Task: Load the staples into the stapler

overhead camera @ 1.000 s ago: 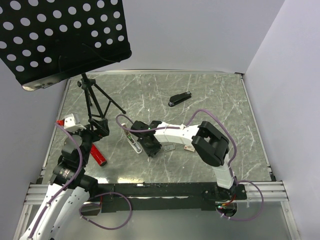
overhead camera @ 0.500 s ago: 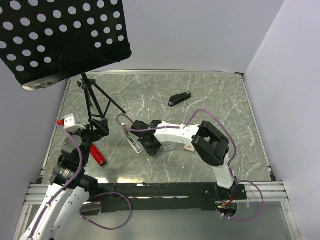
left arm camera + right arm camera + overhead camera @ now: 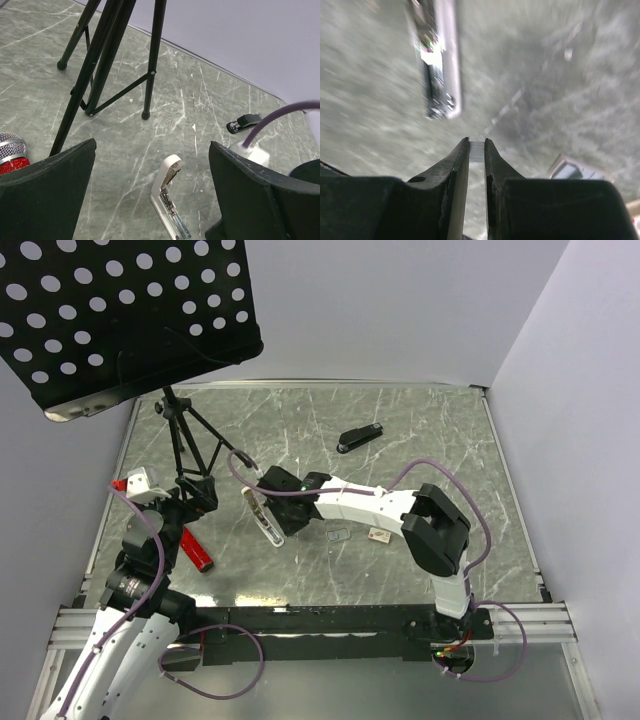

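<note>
A white stapler (image 3: pixel 266 521) lies opened flat left of the table's centre, its metal channel exposed; it also shows in the left wrist view (image 3: pixel 168 200) and, blurred, in the right wrist view (image 3: pixel 440 65). My right gripper (image 3: pixel 283 502) hovers just right of it, shut on a short silver strip of staples (image 3: pixel 476 150) pinched at its fingertips. The small printed staples box (image 3: pixel 378 534) and a clear rectangle (image 3: pixel 338 534) lie on the table to the right of that gripper. My left gripper (image 3: pixel 198 496) stands wide open, with nothing between its fingers (image 3: pixel 50 192).
A black stapler (image 3: pixel 359 437) lies closed further back. A black tripod (image 3: pixel 190 445) carrying a perforated black board (image 3: pixel 120 310) stands at the back left. A red microphone (image 3: pixel 197 551) lies by the left arm. White walls enclose the table.
My right gripper has closed on the staple strip and moved back and left toward the open stapler, uncovering more of the staples box. The left arm has not moved.
</note>
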You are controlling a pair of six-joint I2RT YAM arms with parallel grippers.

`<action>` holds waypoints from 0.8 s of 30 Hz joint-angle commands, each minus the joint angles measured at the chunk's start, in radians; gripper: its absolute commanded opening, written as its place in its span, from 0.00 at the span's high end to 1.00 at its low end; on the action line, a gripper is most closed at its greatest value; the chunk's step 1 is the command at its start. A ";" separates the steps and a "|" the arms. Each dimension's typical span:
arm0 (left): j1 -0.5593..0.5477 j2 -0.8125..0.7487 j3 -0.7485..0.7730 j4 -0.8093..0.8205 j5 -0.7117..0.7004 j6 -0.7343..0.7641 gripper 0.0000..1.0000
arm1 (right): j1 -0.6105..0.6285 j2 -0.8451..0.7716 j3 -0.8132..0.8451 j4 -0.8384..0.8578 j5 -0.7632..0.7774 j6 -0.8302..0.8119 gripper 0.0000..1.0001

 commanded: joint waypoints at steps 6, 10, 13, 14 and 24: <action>0.013 0.017 0.002 0.033 0.006 0.019 0.00 | 0.000 -0.083 0.030 0.223 0.013 -0.048 0.85; 0.018 0.018 0.002 0.031 0.004 0.019 0.00 | 0.001 -0.069 0.030 0.263 -0.010 -0.062 0.85; 0.021 0.020 0.002 0.033 0.006 0.020 0.01 | 0.008 -0.063 0.018 0.296 -0.015 -0.067 0.85; 0.022 0.021 0.002 0.033 0.006 0.020 0.01 | 0.008 -0.057 0.013 0.300 -0.018 -0.067 0.85; 0.027 0.024 0.002 0.034 0.011 0.022 0.00 | 0.029 -0.024 -0.013 0.353 0.002 -0.068 0.85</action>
